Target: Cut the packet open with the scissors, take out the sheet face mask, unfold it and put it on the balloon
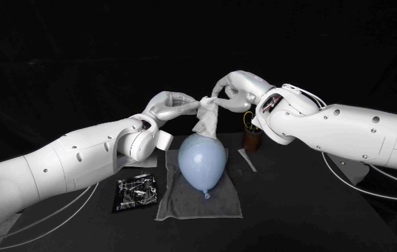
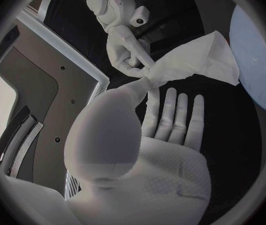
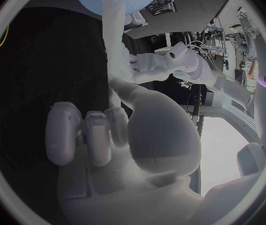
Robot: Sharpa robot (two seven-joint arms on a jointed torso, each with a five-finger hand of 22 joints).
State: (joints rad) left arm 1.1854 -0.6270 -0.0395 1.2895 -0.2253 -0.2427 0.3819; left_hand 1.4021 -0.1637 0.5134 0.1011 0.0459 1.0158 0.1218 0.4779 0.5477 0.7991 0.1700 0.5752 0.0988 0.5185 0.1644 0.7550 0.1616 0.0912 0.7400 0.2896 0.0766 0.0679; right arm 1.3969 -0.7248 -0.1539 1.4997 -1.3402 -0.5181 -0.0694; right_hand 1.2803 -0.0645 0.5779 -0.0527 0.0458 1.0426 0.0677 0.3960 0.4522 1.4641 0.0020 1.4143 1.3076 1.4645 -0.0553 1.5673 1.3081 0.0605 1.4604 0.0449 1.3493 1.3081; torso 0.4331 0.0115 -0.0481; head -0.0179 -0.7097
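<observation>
Brown cup point(image 1: 252, 140) by towel's point(image 1: 186, 206) far rt corner, yellow loop sticking out. L hand point(image 1: 170, 105) & R hand point(image 1: 232, 91) each pinch sheet mask point(image 1: 205, 120); it's crumpled, half-unfolded, hanging down to pale-blue balloon point(image 1: 202, 160) mid-towel.

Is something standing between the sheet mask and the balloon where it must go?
Nothing visible. The left hand and right hand hold the sheet mask hanging right over the balloon.
</observation>
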